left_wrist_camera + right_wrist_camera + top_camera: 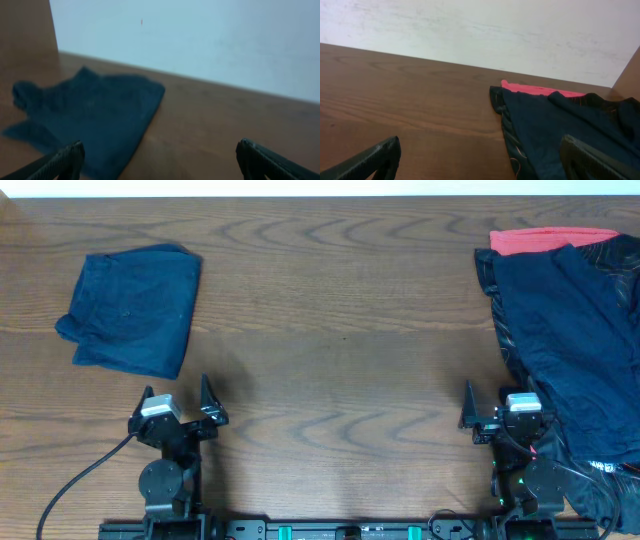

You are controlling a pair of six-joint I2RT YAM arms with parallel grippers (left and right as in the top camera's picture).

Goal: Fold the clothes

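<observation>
Overhead: folded navy shorts (132, 310) lie flat at the far left of the table (340, 330), apart from both arms. Left gripper (178, 390) sits just near of the shorts, jaws spread wide, holding nothing. Right gripper (503, 398) is also wide open and empty, beside the pile (580, 350) at the right edge. The pile has a navy garment (560, 320) on top, a red one (548, 240) peeking out at the far end and a black one (487, 275) along its left edge. Left wrist view is blurred, with the shorts ahead-left. Right wrist view shows the pile ahead-right.
</observation>
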